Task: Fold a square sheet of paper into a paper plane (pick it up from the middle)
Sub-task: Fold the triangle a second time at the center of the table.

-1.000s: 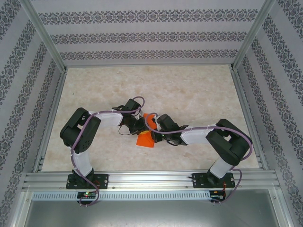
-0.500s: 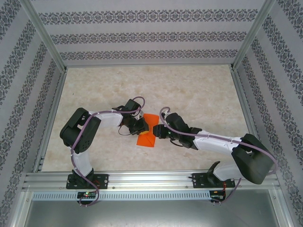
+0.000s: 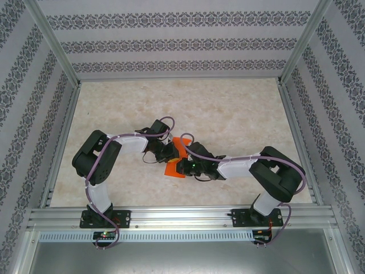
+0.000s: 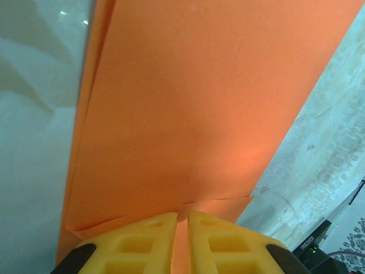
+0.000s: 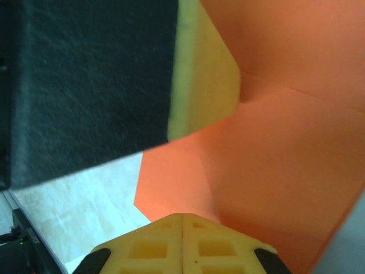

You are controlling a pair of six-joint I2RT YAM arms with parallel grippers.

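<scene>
Two grippers meet over the thin bright orange square sheet of paper (image 3: 171, 169), which lies part-folded near the middle of the pale marbled table (image 3: 239, 108), just ahead of both arm bases. Your left gripper (image 3: 169, 152) comes at it from the left. In the left wrist view its yellow fingers (image 4: 131, 242) stand almost together, with a sliver of orange in the slit between them, so it is not pinching the sheet but sits over it near a fold line. Your right gripper (image 3: 183, 166) sits on the near right part of the sheet. In the right wrist view its fingers (image 5: 142, 245) are pressed tight against each other and the paper runs up to their tips, but I cannot tell whether a layer is caught between them. The left arm's yellow pad (image 5: 208, 74) stands just beside a crease there.

I judge the step in hand to be an early fold, since the sheet is doubled over but is no dart yet. Treat the left gripper as your anchor and hold it steady. Let the right tips slide along the crease, flat against the table, in one slow stroke. Thin paper buckles readily, so push lightly and away from the anchor, never towards it. Check that the two layers' edges line up along the left side before you commit
</scene>
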